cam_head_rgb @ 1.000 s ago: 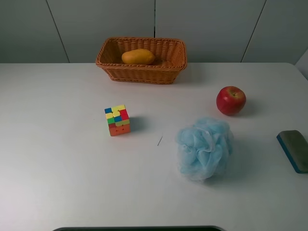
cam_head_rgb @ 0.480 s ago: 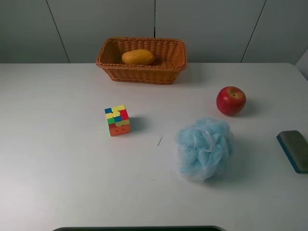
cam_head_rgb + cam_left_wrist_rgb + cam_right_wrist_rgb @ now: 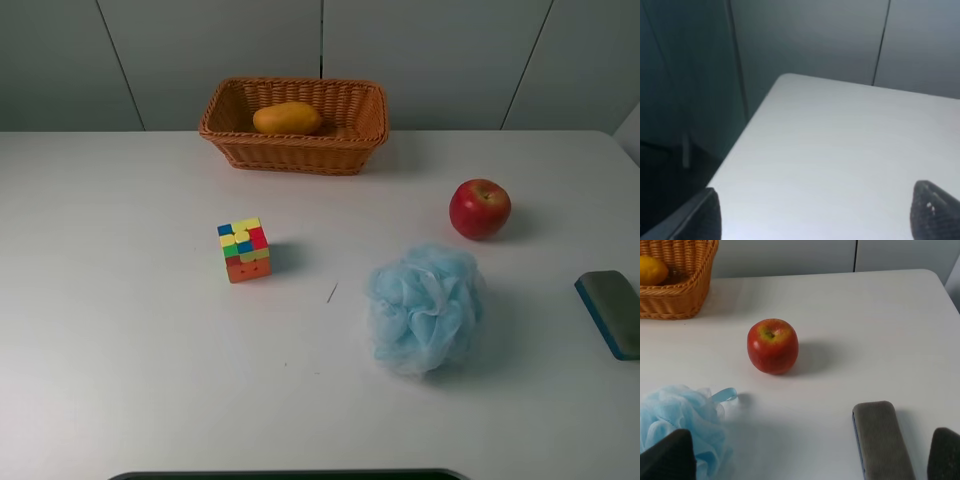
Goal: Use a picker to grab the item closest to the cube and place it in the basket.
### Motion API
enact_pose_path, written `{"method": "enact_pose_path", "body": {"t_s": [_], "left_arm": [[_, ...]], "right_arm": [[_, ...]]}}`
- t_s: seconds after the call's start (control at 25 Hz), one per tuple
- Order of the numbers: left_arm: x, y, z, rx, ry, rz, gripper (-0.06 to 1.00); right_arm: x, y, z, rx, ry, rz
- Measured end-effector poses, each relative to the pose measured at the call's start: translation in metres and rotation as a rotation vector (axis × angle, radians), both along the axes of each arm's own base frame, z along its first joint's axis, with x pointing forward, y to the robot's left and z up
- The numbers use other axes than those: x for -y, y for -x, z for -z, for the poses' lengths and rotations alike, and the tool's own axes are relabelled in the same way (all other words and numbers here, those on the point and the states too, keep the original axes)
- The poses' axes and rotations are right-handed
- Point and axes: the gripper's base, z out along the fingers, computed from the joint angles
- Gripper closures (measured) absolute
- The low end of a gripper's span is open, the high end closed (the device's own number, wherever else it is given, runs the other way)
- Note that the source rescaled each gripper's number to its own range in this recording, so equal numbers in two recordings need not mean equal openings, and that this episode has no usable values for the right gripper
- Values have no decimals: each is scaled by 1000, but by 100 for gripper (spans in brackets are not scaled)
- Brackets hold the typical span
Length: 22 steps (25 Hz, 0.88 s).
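A multicoloured cube [image 3: 244, 250] sits left of centre on the white table. A light blue mesh bath pouf [image 3: 425, 308] lies to its right, also in the right wrist view [image 3: 680, 425]. A red apple [image 3: 480, 208] stands further right and back, also in the right wrist view [image 3: 772, 346]. The wicker basket [image 3: 290, 152] stands at the back and holds a yellow fruit [image 3: 287, 118]. Neither gripper shows in the high view. My left gripper [image 3: 815, 220] is open over bare table near a corner. My right gripper [image 3: 805, 462] is open, hovering between the pouf and a grey eraser [image 3: 882, 437].
The grey-topped, blue-sided eraser [image 3: 612, 312] lies at the table's right edge. The basket's corner [image 3: 675, 295] with the yellow fruit [image 3: 651, 269] shows in the right wrist view. A small dark scratch mark [image 3: 331, 292] lies between cube and pouf. Grey wall panels stand behind the table.
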Motion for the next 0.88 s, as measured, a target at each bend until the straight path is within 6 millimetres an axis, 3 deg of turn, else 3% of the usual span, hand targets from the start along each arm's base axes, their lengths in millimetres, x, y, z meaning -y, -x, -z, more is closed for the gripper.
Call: {"method": "enact_pose_path", "body": {"t_s": [0.36, 0.88], "left_arm": [[7, -40, 56, -126, 35, 89, 1], [10, -42, 59, -132, 24, 128, 1]], "right_arm": [[0, 0, 0, 0, 0, 0], [0, 0, 0, 0, 0, 0]]}}
